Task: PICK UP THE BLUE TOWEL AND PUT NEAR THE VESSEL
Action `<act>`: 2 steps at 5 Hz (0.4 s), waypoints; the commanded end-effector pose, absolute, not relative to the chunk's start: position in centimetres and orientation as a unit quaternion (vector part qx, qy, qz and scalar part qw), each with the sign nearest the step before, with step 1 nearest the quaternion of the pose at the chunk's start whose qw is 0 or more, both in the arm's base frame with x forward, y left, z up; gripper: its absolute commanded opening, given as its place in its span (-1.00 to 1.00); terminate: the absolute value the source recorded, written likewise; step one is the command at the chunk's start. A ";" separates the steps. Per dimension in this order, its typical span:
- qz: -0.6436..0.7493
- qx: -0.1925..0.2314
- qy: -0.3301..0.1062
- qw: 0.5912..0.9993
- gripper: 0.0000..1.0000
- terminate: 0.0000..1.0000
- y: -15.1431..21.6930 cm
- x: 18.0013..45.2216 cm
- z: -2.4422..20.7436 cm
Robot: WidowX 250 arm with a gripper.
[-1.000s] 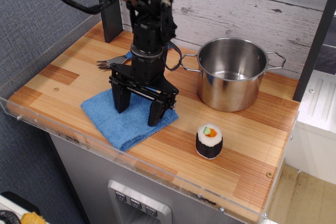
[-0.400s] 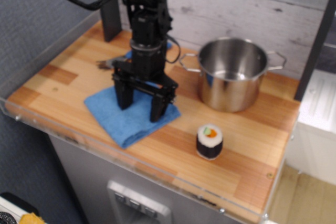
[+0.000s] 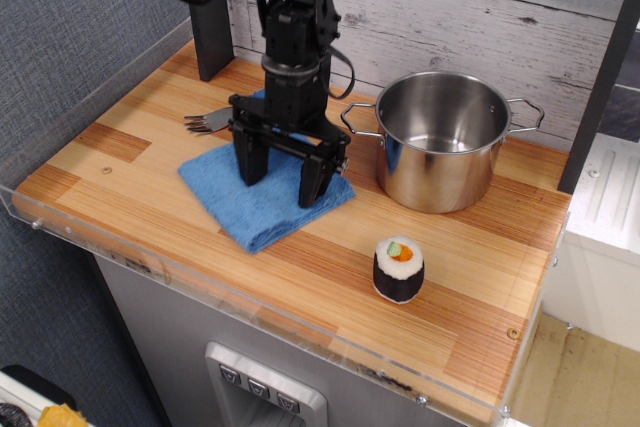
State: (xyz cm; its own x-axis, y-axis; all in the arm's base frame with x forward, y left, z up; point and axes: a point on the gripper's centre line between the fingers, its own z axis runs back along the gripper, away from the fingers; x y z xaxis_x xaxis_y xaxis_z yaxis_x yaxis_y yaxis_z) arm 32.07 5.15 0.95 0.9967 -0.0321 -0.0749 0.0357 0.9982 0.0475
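Note:
The blue towel (image 3: 262, 202) lies flat on the wooden counter, its right corner a short gap left of the vessel (image 3: 440, 142), a shiny steel pot with two loop handles. My gripper (image 3: 281, 175) points straight down over the towel's back half. Its two black fingers (image 3: 250, 162) are spread wide apart, with their tips on or just above the cloth. No fold of towel shows between them. The part of the towel under the gripper is hidden.
A metal fork (image 3: 208, 122) lies behind the towel, its handle hidden by my arm. A sushi-roll toy (image 3: 398, 269) stands front right. A black post (image 3: 205, 17) rises at the back left. A clear guard rail (image 3: 250, 297) edges the counter's front.
My gripper has moved right and back toward the pot, and the towel has shifted the same way with it. The fingers stay spread.

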 end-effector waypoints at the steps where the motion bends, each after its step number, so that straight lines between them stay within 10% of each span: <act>1: 0.006 0.021 0.012 1.000 1.00 -1.00 6.5 36.8 1.1; 2: 0.009 0.014 0.008 1.000 1.00 -1.00 6.6 38.8 0.6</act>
